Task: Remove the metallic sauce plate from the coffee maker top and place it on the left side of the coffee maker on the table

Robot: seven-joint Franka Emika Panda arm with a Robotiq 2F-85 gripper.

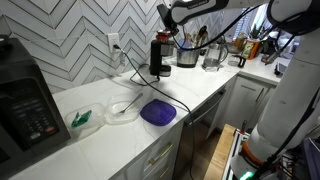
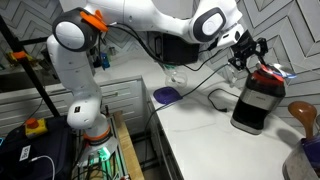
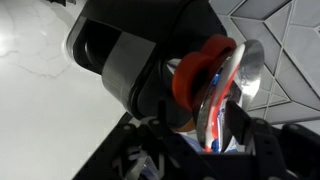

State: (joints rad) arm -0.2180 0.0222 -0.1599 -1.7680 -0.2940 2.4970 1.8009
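The black coffee maker (image 1: 160, 57) stands on the white table (image 1: 200, 95) by the tiled wall, its cord trailing over the counter. It also shows in an exterior view (image 2: 254, 103). The metallic sauce plate (image 3: 238, 72) sits on the coffee maker's top, tilted, over a red-orange ring. It shows as a thin silvery rim in an exterior view (image 2: 268, 71). My gripper (image 3: 208, 128) is right over the top, and its two fingers are closing on the plate's near rim from both sides. It shows in both exterior views (image 1: 164, 36) (image 2: 245, 56).
A purple square lid (image 1: 157, 112), a clear container (image 1: 122, 112) and a green item (image 1: 82, 120) lie on the counter beside the coffee maker. A big black appliance (image 1: 25, 105) stands at the end. A steel pot (image 1: 187, 55) and utensils stand beyond the coffee maker.
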